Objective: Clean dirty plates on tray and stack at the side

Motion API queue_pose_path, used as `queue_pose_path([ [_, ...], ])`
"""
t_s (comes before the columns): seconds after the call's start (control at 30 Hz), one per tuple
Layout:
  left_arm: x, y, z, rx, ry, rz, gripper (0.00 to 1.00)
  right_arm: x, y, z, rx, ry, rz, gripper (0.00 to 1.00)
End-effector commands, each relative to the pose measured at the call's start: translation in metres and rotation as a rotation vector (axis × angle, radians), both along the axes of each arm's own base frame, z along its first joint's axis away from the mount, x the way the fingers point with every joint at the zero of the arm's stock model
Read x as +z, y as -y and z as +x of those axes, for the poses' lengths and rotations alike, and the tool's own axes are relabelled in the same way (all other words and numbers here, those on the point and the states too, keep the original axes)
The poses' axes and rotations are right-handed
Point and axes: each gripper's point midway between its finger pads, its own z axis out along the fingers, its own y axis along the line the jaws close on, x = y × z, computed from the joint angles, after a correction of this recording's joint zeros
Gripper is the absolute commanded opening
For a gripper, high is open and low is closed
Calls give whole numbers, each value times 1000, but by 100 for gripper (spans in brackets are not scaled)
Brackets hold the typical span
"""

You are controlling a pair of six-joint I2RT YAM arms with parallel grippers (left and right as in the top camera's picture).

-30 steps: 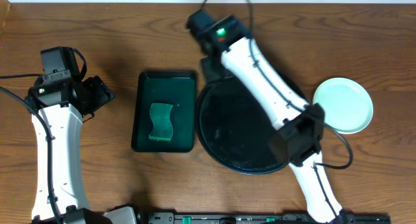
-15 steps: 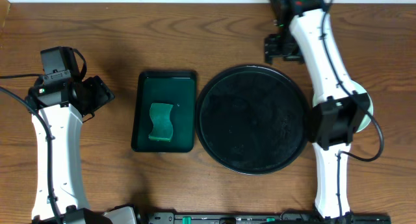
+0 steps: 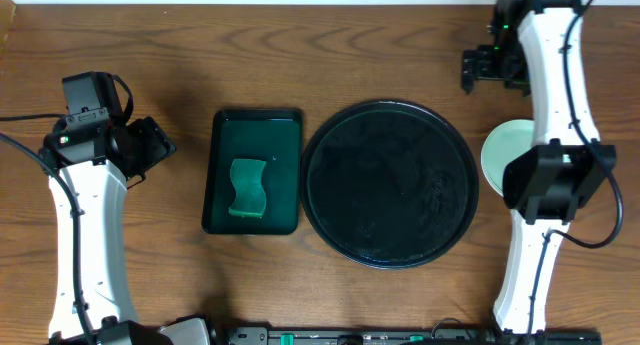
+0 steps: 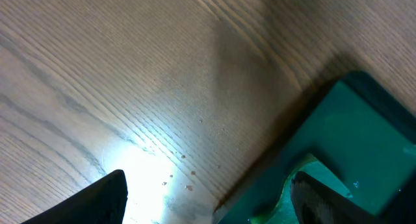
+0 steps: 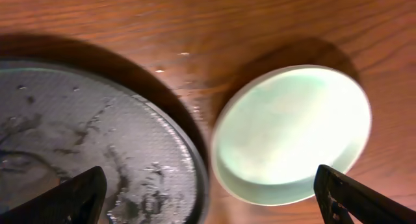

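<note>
Right wrist view: my right gripper (image 5: pixel 208 188) is spread wide, its two dark fingertips at the bottom corners of the picture, with nothing between them or touching them. Under it lies the wooden table (image 5: pixel 195 29). The black tray (image 5: pixel 78 133) is on the left, its surface streaked with wet marks, and a white plate (image 5: pixel 292 139) with a pale green tint is on the right. The plate sits on the table just outside the black tray's rim. I cannot tell whether the two touch, or whether more plates lie under this one.

From overhead, my right gripper (image 3: pixel 487 70) hangs above the far right part of the table (image 3: pixel 250 45), beyond the black tray (image 3: pixel 390 185). My right arm (image 3: pixel 555 105) crosses the plate (image 3: pixel 497 155) and hides most of it.

My left gripper (image 3: pixel 150 145) is well apart at the left side. In the left wrist view my left gripper (image 4: pixel 211 198) is likewise released, fingertips wide apart and holding nothing. Just beside it is the green tray (image 4: pixel 364 133), which overhead shows as the green tray (image 3: pixel 225 145) with a sponge (image 3: pixel 247 188) lying in it.
</note>
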Motion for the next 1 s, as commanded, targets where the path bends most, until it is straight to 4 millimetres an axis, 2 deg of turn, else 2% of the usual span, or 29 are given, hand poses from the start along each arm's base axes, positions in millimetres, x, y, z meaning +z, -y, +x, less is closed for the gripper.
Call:
queue_pose_path([
  [0.0,6,-4,2,10,15,12,80,3,17,-3,10,-4,0,99],
  [0.1,6,-4,2,10,15,12,80,3,22,-3,-1,-4,0,99],
  [0.53,6,-4,2,9,15,12,80,3,22,-3,-1,-2,0,99],
  [0.73,6,-4,2,10,15,12,80,3,22,11,0,53,-2,99],
  [0.97,6,-4,2,9,15,12,80,3,22,12,0,60,-3,99],
])
